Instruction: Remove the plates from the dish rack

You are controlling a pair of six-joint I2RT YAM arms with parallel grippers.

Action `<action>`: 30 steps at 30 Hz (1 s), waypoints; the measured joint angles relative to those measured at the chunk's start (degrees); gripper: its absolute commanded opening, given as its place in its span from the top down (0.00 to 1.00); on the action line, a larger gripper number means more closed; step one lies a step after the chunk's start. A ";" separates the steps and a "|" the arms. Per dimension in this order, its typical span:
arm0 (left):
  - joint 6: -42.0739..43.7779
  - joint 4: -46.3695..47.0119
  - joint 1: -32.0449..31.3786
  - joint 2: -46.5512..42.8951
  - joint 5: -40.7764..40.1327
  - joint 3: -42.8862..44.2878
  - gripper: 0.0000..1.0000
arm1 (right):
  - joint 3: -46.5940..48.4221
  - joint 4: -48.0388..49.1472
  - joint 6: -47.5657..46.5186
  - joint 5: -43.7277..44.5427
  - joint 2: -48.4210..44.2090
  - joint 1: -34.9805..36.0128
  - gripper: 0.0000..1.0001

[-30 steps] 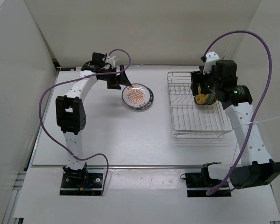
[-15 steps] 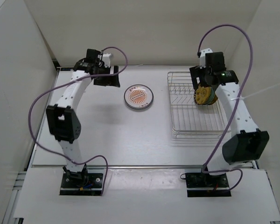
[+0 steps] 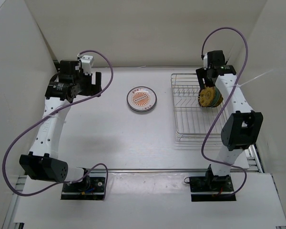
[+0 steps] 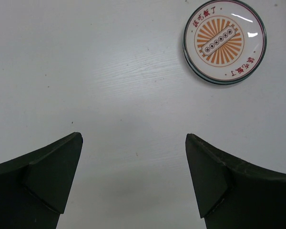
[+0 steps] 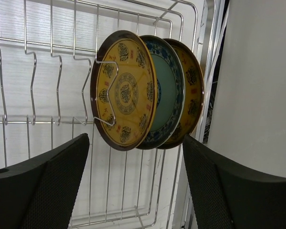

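The wire dish rack stands on the right of the table. Three plates stand upright at its far right: a yellow one, a teal-blue one and another yellow one; from the top view they show as one cluster. A white plate with an orange sunburst lies flat mid-table, seemingly on another plate, and also shows in the left wrist view. My right gripper is open and empty just above the racked plates. My left gripper is open and empty, left of the sunburst plate.
White walls close in the table on the left, back and right; the right wall is close beside the rack. The rack's near half holds only bare wires. Purple cables loop above both arms.
My left arm has swung left, away from the sunburst plate, its gripper open. My right arm has lowered the gripper above the racked plates.
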 measured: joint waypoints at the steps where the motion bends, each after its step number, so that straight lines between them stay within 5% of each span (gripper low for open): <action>1: 0.02 -0.22 0.07 -0.11 -0.17 -0.55 0.00 | 0.15 0.02 -0.07 0.02 0.46 -0.02 0.20; 30: -1.27 -0.52 0.66 -1.92 -0.35 -4.20 0.00 | 0.13 2.58 -0.20 -2.62 7.28 -2.60 0.43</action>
